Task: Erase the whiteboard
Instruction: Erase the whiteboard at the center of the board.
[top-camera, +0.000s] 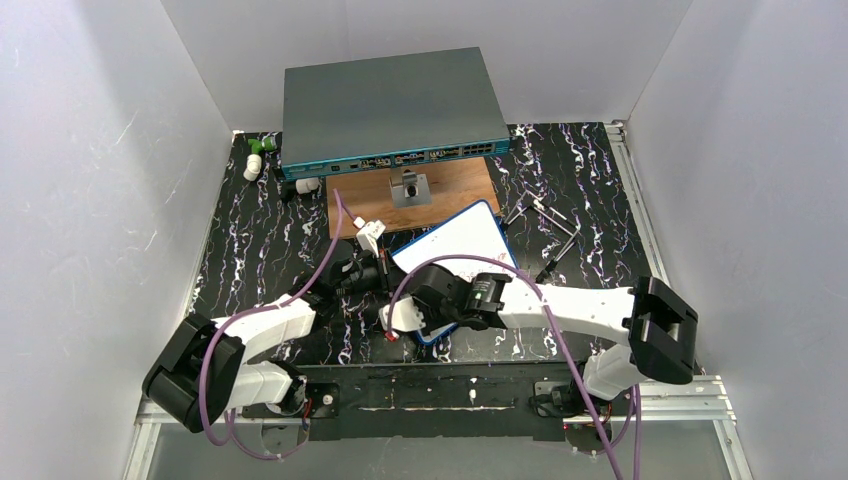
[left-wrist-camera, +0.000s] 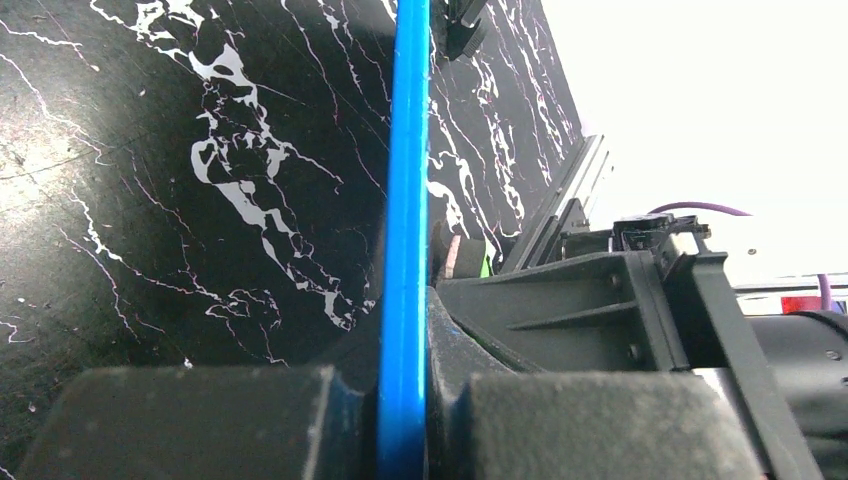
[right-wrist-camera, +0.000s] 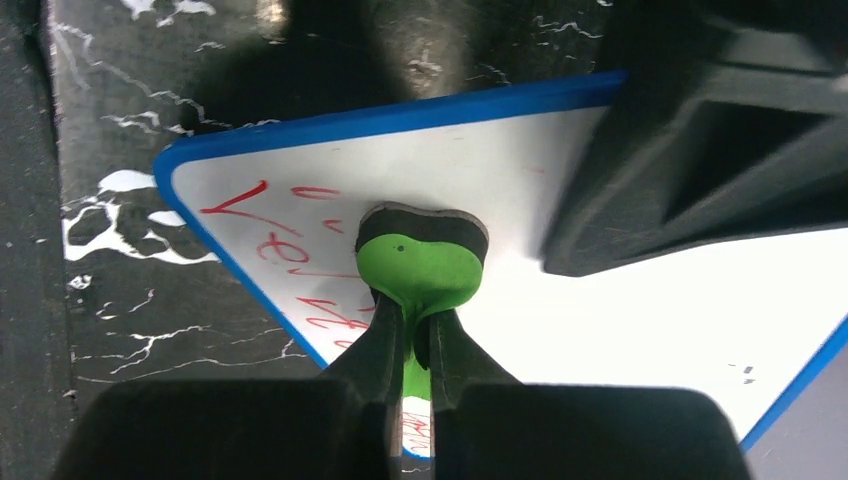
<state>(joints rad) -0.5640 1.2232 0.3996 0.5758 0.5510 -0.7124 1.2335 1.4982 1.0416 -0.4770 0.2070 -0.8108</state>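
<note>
L gripper clamped tight on the whiteboard by its blue edge. Board's held tilted above the black marbled table, mid-table, just in front of the wood board. R gripper pinches a green eraser, pad against the board beside red writing.

Red handwriting stands on the whiteboard, near one corner. It is loose and partly covered: the first stroke looks like a "Y", and the rest cannot be read. Any print on the front of the switch, at the far edge of the tabletop, is too small to read.
</note>
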